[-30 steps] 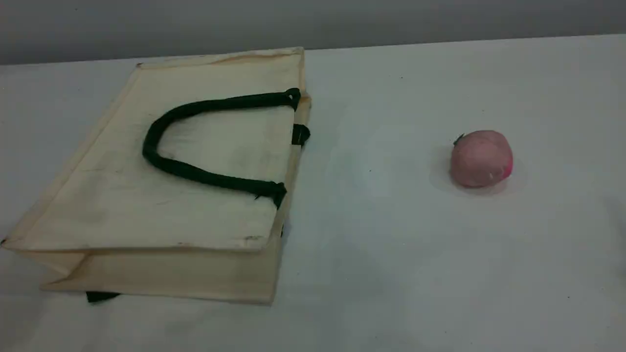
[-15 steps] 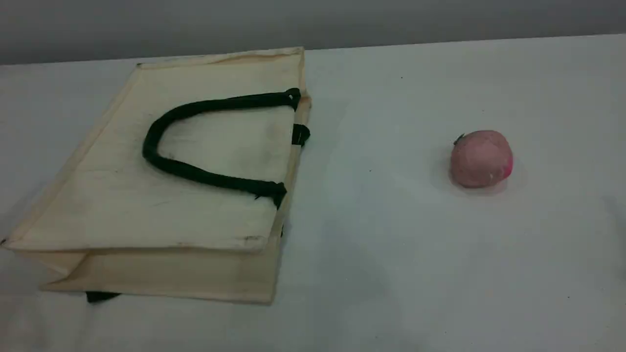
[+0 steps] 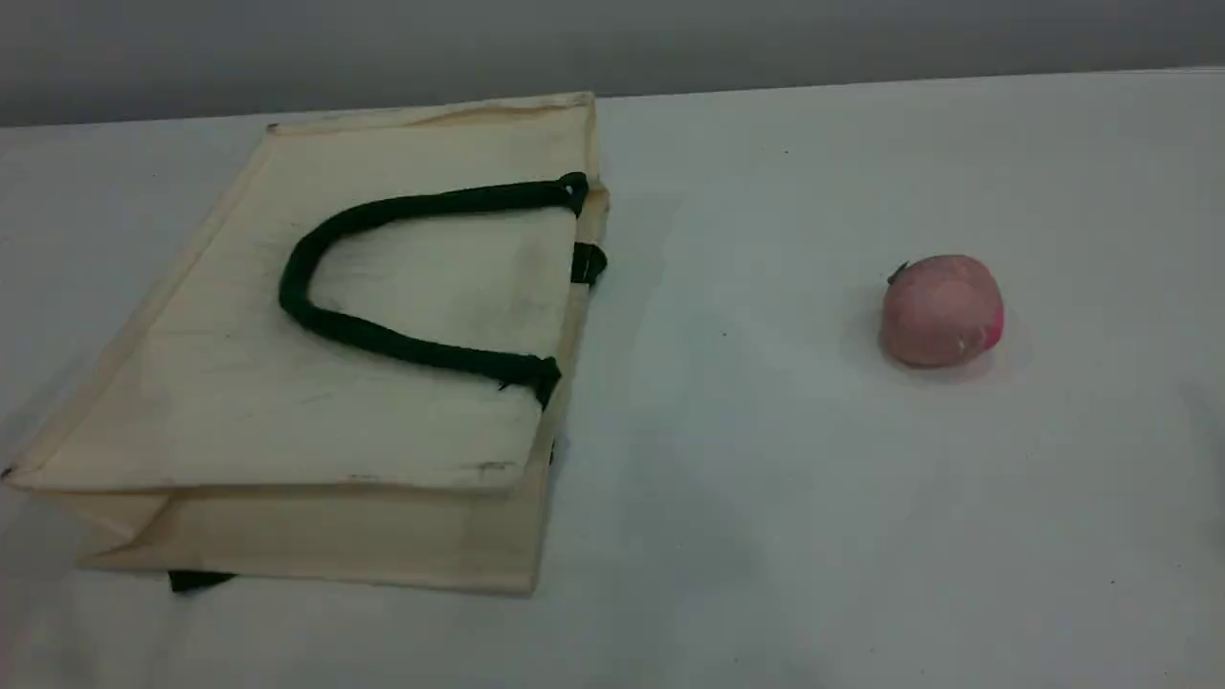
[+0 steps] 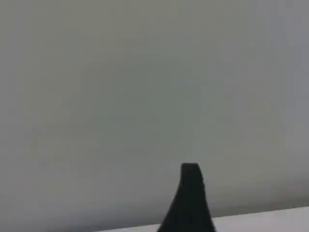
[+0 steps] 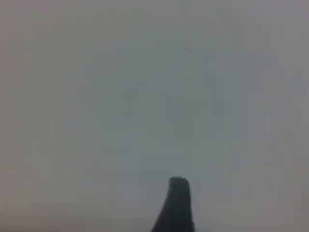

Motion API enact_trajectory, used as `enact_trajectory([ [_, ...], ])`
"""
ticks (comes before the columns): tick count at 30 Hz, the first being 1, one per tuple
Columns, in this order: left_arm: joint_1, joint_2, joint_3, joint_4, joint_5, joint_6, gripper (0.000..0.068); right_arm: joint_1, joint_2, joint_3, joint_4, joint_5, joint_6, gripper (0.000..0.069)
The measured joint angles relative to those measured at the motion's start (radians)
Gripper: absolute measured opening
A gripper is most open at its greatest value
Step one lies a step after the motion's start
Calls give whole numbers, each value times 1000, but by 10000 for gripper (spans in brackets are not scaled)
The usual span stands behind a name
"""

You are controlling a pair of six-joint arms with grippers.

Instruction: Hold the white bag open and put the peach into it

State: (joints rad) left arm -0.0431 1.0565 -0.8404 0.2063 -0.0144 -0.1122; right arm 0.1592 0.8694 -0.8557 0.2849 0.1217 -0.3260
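Note:
The white bag (image 3: 287, 421) lies flat on the left half of the table, its mouth edge facing right. Its dark green rope handle (image 3: 289, 287) curls over the top face. The peach (image 3: 941, 309) sits alone to the right, well apart from the bag. Neither arm shows in the scene view. The left wrist view holds only one dark fingertip (image 4: 190, 193) of my left gripper against a grey wall. The right wrist view likewise shows a single dark fingertip (image 5: 177, 203) on plain grey. Nothing is near either fingertip, and both grippers are closed.
The white table (image 3: 766, 498) runs back to a grey wall (image 3: 612, 38). A dark green tab (image 3: 589, 263) sticks out at the bag's mouth edge, and a dark bit (image 3: 196, 580) pokes from under its near side.

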Motion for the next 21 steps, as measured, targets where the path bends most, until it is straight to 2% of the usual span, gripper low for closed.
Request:
enact_trajectory([
  [11, 0, 1, 0, 1, -22, 0, 550, 0, 2, 0, 4, -31, 1, 580],
  [16, 0, 7, 0, 0, 5, -50, 550, 0, 9, -2, 30, -87, 14, 580],
  [21, -15, 80, -19, 1, 14, -70, 550, 0, 80, -1, 32, -67, 4, 580],
])
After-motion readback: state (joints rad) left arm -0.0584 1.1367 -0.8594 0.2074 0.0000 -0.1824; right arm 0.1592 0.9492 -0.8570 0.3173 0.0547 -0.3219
